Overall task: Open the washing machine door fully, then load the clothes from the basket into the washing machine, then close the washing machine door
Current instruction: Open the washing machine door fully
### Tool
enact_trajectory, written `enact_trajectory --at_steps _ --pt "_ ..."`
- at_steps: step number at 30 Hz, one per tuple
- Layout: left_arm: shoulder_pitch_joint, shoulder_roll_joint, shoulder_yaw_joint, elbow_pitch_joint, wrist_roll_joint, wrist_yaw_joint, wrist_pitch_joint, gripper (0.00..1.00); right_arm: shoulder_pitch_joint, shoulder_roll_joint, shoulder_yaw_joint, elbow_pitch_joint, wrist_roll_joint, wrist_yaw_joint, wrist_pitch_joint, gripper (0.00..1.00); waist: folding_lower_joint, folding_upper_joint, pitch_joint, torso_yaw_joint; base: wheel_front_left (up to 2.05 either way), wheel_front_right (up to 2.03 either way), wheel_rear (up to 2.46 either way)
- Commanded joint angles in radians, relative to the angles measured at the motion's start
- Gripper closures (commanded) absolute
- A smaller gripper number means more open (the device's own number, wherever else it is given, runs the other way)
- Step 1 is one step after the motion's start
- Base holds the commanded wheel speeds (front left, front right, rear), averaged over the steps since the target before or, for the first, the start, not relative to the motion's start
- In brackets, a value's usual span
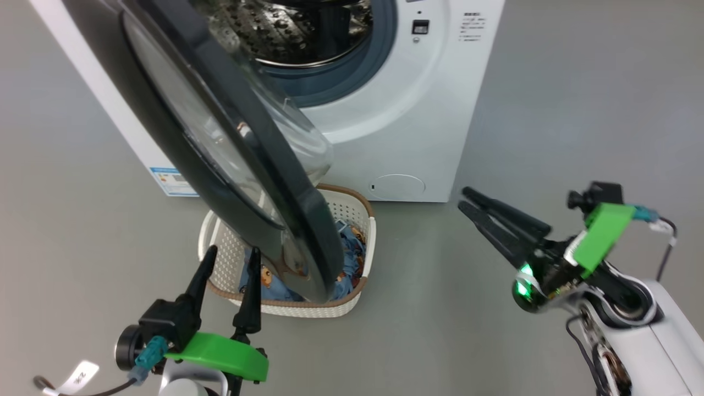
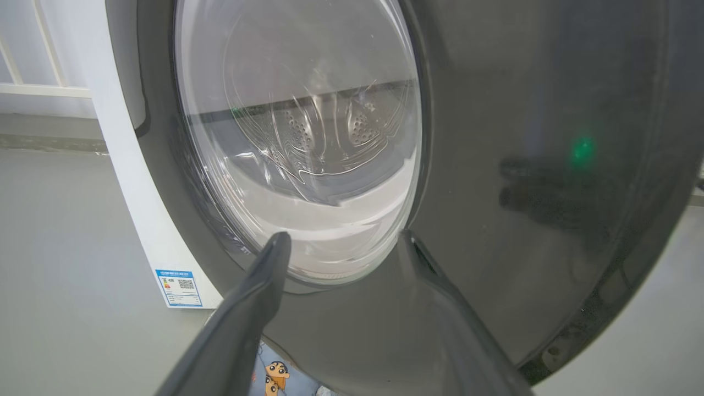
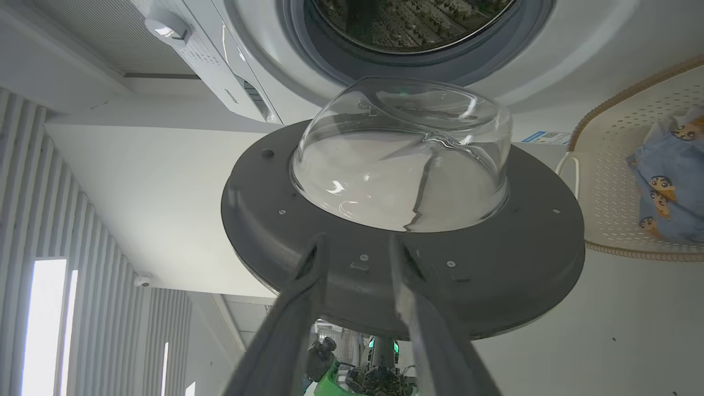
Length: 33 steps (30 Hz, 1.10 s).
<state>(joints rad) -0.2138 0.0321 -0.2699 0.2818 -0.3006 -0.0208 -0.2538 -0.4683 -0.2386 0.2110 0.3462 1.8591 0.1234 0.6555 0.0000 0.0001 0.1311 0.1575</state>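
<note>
The washing machine [image 1: 418, 110] stands on the grey floor [image 1: 577, 110] with its door [image 1: 258, 143] swung partway out from its left side, so the steel drum [image 1: 291, 27] and the grey-blue seal [image 1: 357, 71] around the opening lie uncovered. The door's black rim hangs edge-on in the head view, and its clear glass bowl [image 1: 300, 137] bulges back toward the opening. Directly under the lower part of the door, just in front of the machine's foot, the basket [image 1: 357, 212] sits on the floor; the door's bottom edge hides its middle from the head camera. The clothes [image 1: 349, 247] lie inside the basket, light blue cloth with cartoon faces, showing on both sides of the door's rim. A blue label [image 1: 173, 181] is stuck low on the machine's left side, and a round white cap [image 1: 399, 187] sits low on its front, beside the basket. The left pincer [image 1: 232, 252] hangs at the near side of the basket with its two fingers wide apart and nothing between them, pointing at the outer face of the door; whether the tips touch the door cannot be told. The right pincer [image 1: 463, 198] hovers over bare floor to the right of the basket, well apart from door and machine, aimed toward the door's inner side; its fingers stand partly apart with an empty gap between them.
</note>
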Motion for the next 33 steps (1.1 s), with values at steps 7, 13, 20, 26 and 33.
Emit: enact_trajectory --at_steps 7,13,20,26,33 --pt "-0.008 0.018 0.04 -0.029 0.007 0.003 -0.008 0.0 0.139 -0.024 -0.061 -0.19 -0.083 0.007 -0.148 0.0 0.0 -0.0001 -0.003 -0.028 0.0 0.0 0.0" --pt "-0.003 0.018 0.041 -0.024 0.009 0.001 -0.008 0.0 0.225 -0.032 -0.095 -0.274 -0.292 0.007 -0.349 0.0 0.0 -0.0001 -0.011 -0.035 0.0 0.0 0.0" --pt "0.008 0.018 0.044 -0.013 0.012 -0.003 -0.008 0.0 0.27 -0.058 -0.116 -0.266 -0.572 0.007 -0.633 0.0 0.0 -0.0001 -0.033 -0.038 0.0 0.0 0.0" --pt "0.017 0.018 0.048 -0.008 0.017 -0.008 -0.008 0.0 0.277 -0.12 -0.119 -0.18 -0.936 0.007 -0.854 0.0 0.0 -0.0001 -0.046 -0.043 0.0 0.0 0.0" --pt "0.027 0.018 0.053 -0.004 0.019 -0.013 -0.008 0.0 0.284 -0.078 -0.223 -0.158 -1.285 0.007 -0.91 0.0 0.0 -0.0001 -0.06 -0.046 0.0 0.0 0.0"
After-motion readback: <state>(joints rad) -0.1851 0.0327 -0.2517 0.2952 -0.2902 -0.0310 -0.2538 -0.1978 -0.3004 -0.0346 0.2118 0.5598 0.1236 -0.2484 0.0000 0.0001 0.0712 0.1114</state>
